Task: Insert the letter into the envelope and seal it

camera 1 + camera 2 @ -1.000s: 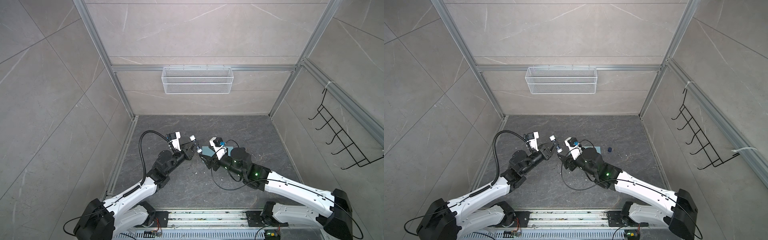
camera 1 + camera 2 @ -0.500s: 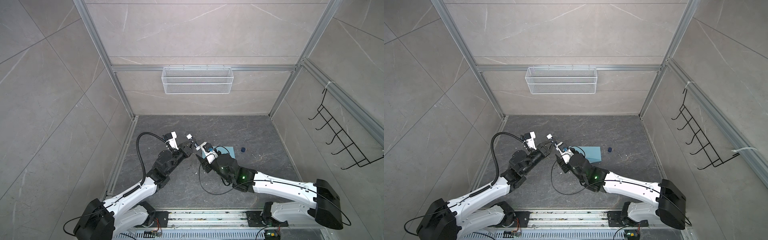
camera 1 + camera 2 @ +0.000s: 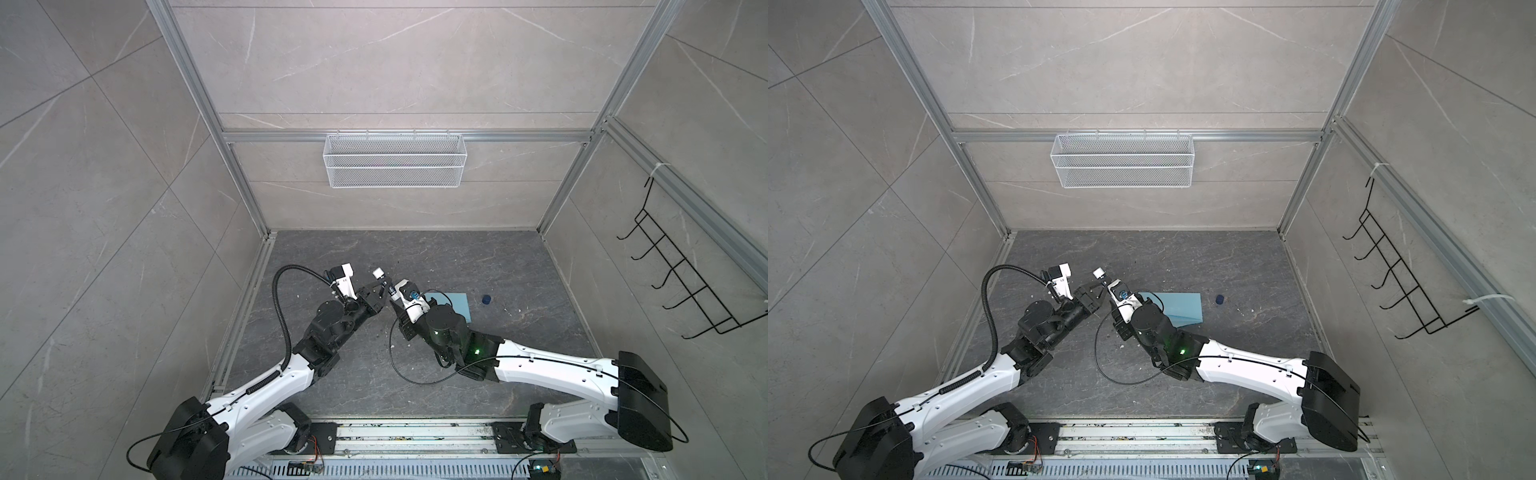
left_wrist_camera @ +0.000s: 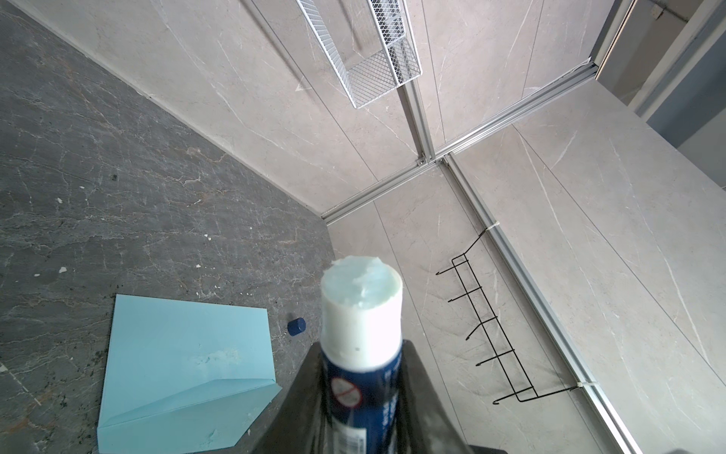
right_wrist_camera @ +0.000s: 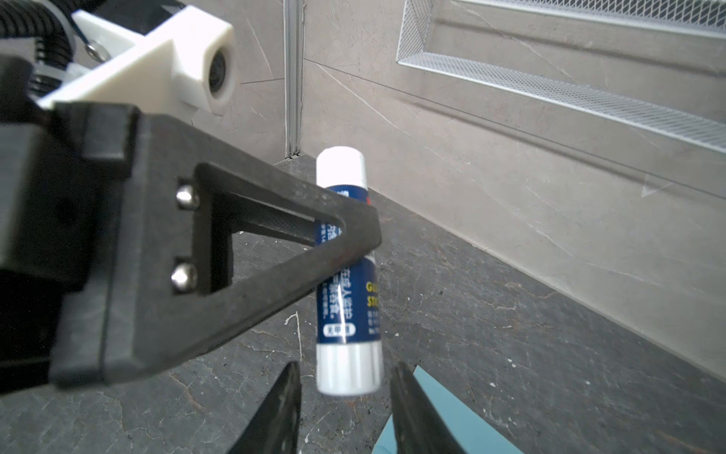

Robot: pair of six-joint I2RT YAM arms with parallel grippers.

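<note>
Two grippers meet left of centre over the dark table. The left gripper is clamped on the blue-labelled body of a glue stick. The stick is held clear of the table, roughly upright, with its uncapped pale glue end uppermost. The right gripper sits at the stick's white base. Its jaws are parted, one on either side of the base, with a narrow gap showing on each side in the right wrist view, so no contact is seen.

The envelope lies flat on the table just right of the grippers, its near-left part hidden under the right arm in both top views. The left wrist view shows a pale smear on its face and a creased triangular flap; whether that flap lies open or folded over cannot be told. A small dark blue cap rests on the table just right of the envelope, apart from it.
</note>
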